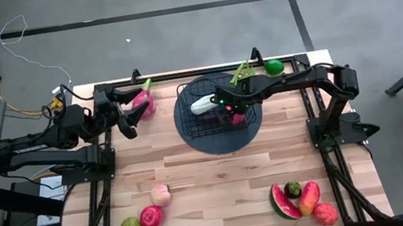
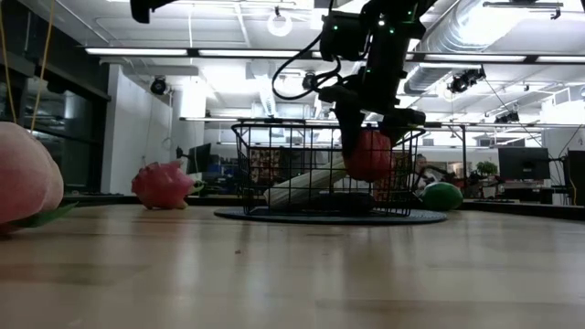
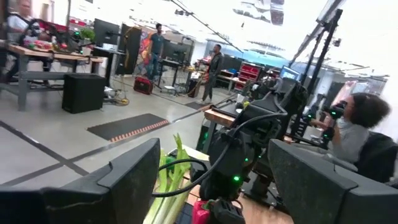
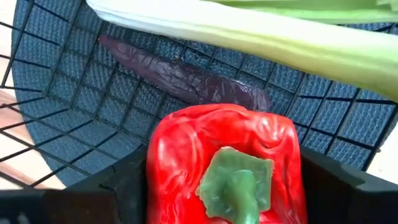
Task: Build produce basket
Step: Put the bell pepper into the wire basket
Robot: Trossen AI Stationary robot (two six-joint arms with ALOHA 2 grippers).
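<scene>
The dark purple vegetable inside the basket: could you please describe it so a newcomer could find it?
Find the black wire basket on the round mat at the table's far side. On its floor, beside the pale leafy stalk and the red pepper, lies the dark purple vegetable: long, wrinkled, tapering.

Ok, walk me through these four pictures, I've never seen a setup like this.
It is a robot with two dark arms at a wooden table, each ending in a two-finger claw. One picture looks straight down on the table, one looks level across its top, and two come from small cameras on the arms' wrists.

The right claw is over the black wire basket, with a red pepper between its fingers. Inside the basket lie a green-white leafy stalk and a dark purple vegetable. The left claw waits open beside a pink dragon fruit.

More toy produce sits at the table's near edge, including a watermelon slice, and a green fruit lies to the right of the basket.
</scene>
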